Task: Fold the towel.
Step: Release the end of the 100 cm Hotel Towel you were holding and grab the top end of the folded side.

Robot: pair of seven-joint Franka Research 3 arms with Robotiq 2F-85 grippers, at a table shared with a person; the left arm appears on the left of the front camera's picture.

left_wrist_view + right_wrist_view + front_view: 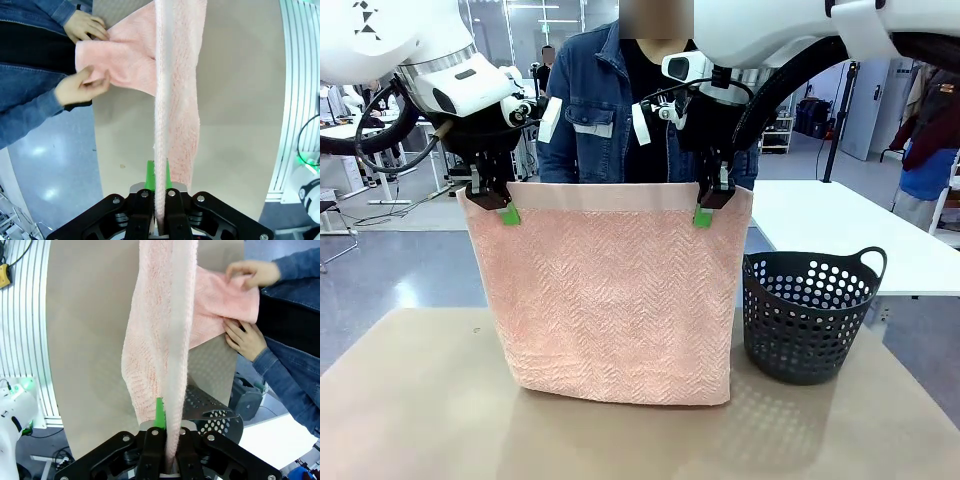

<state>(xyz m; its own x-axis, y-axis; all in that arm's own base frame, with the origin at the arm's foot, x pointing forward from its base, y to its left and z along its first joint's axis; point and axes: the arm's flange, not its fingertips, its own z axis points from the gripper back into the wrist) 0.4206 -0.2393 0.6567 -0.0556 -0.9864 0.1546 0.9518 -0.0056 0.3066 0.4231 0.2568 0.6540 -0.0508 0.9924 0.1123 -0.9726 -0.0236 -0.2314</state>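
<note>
We are looking around the tan table (410, 400).
A dark perforated basket (800, 330) is standing upright on its right side, a handle rising above the rim; a white table (840, 225) is sitting just behind the basket; a person in a denim jacket (595, 110) is standing at the far edge; grey floor (390, 280) is showing beyond.

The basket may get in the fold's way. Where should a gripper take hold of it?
Probably by the loop handle at the right rim of the black basket, coming down from above. The basket stands upright, and the handle is a thin bar the jaws could close across, while the round wall looks too wide.
</note>
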